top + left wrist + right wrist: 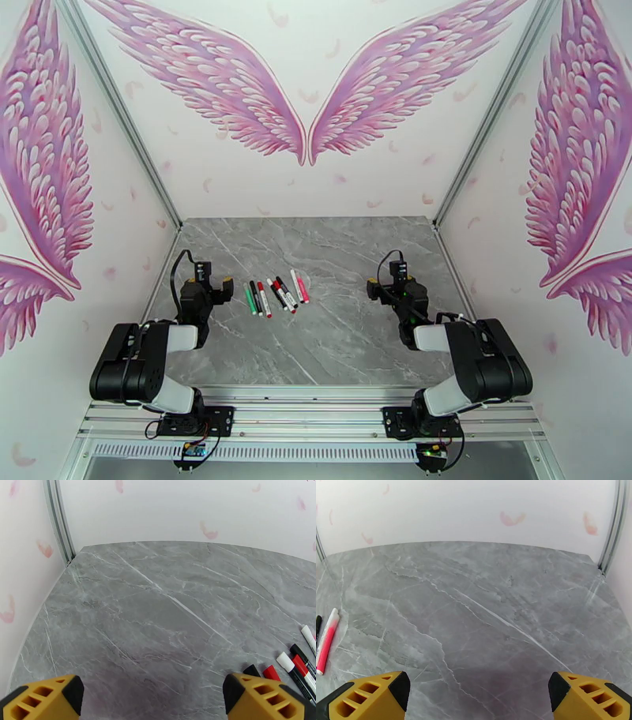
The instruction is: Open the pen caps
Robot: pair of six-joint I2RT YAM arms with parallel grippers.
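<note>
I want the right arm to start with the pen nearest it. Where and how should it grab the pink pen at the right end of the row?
Take the pink pen around its pink mid-barrel, coming straight down with the right end effector, jaws across its length. It lies flat on the table, which is bare to its right, so one jaw should fit there.

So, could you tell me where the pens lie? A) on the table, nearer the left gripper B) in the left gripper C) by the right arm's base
A: the pens lie on the table close to the left gripper, far from the right gripper.
</note>
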